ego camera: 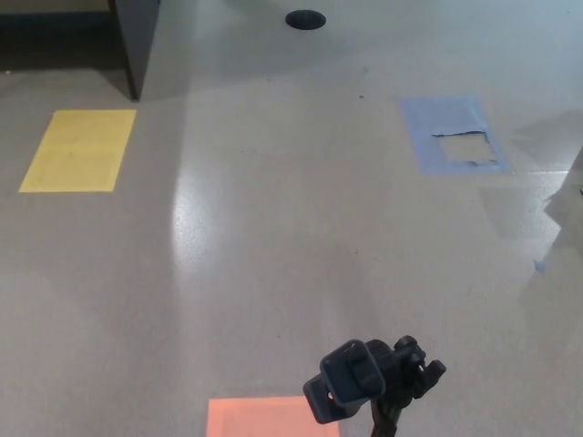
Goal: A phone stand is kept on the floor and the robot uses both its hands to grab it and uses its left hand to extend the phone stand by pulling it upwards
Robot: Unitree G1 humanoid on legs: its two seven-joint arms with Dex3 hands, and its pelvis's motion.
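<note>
We see the black plastic phone stand (369,382) at the bottom edge of the head view, slightly right of centre; only its top shows, a clamp head with a boxy bracket facing lower left and knobbed joints to its right, and a short stretch of dark pole running out of the frame beneath it. The base is cut off by the frame, so we cannot tell how the stand rests on the floor. Just left of the head, and partly behind it, lies an orange-red rectangular floor patch (264,417), also cut by the bottom edge. Neither robot hand appears, so we cannot tell the state of their fingers; nothing grips the stand. The glossy grey speckled floor (273,255) fills the picture, with a bright glare streak left of centre. Farther off, a yellow rectangular patch (79,150) lies at upper left and a blue rectangular patch (453,135) with a torn-looking pale gap at upper right. A dark upright panel (135,41), possibly furniture, stands at top left, and a small black oval disc (305,19) sits at top centre.
</note>
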